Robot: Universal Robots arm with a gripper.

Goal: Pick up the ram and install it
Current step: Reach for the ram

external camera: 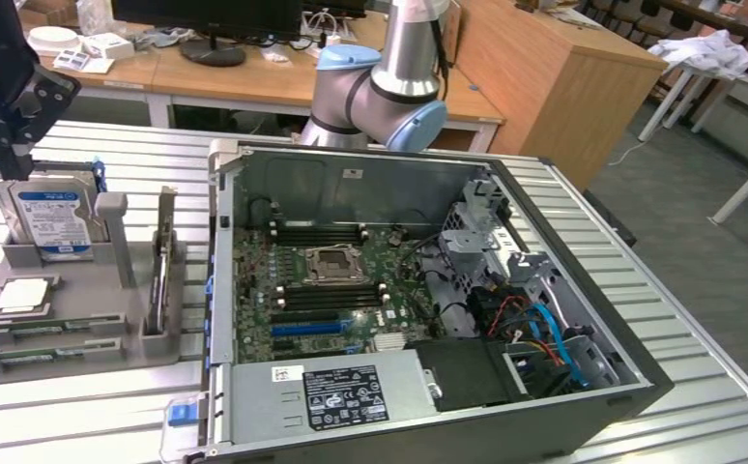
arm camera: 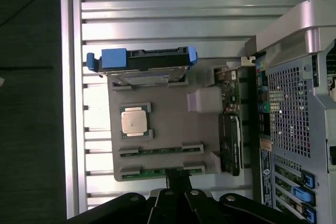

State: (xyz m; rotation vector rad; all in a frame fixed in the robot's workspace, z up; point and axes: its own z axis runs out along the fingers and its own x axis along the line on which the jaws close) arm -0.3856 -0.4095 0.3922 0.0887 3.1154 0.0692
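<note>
The claw point(arm camera: 178, 178) is closed and empty as I hold it above the grey tray point(arm camera: 168, 124), where the ram point(arm camera: 149, 170) stands on edge in its groove, so I judge that neither the pick-up nor the installing into the computer case point(external camera: 348, 184) is done.

Green ram point(arm camera: 160, 150) on edge in holder point(arm camera: 168, 124)

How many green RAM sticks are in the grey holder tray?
2. Both thin green circuit-board RAM sticks stand on edge in the grey plastic holder tray: one beside the square silver processor, one along the tray's edge. Others may hide inside the computer case.
</note>
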